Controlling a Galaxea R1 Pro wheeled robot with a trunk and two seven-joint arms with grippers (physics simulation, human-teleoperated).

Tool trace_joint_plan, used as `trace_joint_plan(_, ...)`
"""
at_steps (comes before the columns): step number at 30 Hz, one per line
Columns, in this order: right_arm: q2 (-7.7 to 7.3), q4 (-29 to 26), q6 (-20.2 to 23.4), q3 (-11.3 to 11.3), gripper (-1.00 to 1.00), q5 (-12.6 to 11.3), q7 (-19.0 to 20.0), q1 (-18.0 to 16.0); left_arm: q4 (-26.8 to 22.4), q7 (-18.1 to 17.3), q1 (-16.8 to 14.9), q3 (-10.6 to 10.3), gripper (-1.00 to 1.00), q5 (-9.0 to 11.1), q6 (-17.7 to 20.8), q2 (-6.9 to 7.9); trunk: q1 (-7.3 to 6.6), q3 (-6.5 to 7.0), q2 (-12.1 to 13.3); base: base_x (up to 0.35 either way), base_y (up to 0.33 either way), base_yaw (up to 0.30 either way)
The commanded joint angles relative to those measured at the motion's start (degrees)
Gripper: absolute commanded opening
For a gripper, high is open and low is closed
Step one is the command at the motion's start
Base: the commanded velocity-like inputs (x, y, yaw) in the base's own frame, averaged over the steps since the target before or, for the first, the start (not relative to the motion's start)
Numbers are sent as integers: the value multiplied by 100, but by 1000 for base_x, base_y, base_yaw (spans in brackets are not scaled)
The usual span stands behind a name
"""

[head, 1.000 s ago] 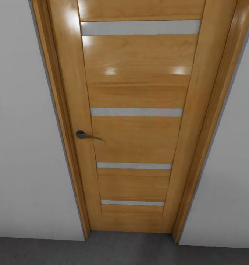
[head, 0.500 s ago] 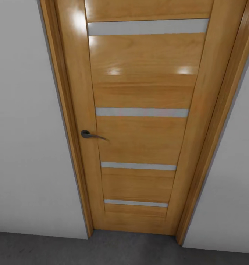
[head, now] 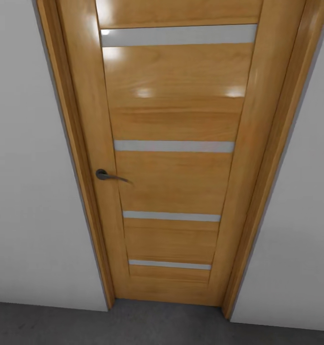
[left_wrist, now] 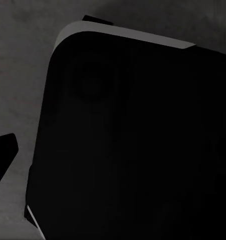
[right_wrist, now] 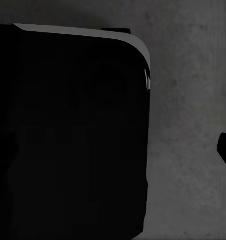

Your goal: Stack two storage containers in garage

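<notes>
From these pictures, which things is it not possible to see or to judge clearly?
- Door, head view: its top is cut off by the picture's upper edge.
- What lies behind the door: hidden, since it is shut in its frame.
- Left wrist view: a large black body covers most of the grey floor.
- Right wrist view: a similar black body hides the floor beneath it.
</notes>
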Motion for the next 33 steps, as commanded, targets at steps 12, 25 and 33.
trace_joint_plan(12,5,2,-12,10,100,5,-12,-1,0,-1,-1,11,100,30,-13,7,0,-4,-2,0,-150,0)
trace_joint_plan(25,6,2,-12,7,100,5,-12,-1,0,2,-1,11,100,34,-15,8,0,-4,-2,0,-2,0)
trace_joint_plan(33,3,2,-26,4,100,8,-8,-1,0,1,-1,11,100,34,-20,7,0,-4,-2,0,0,0)
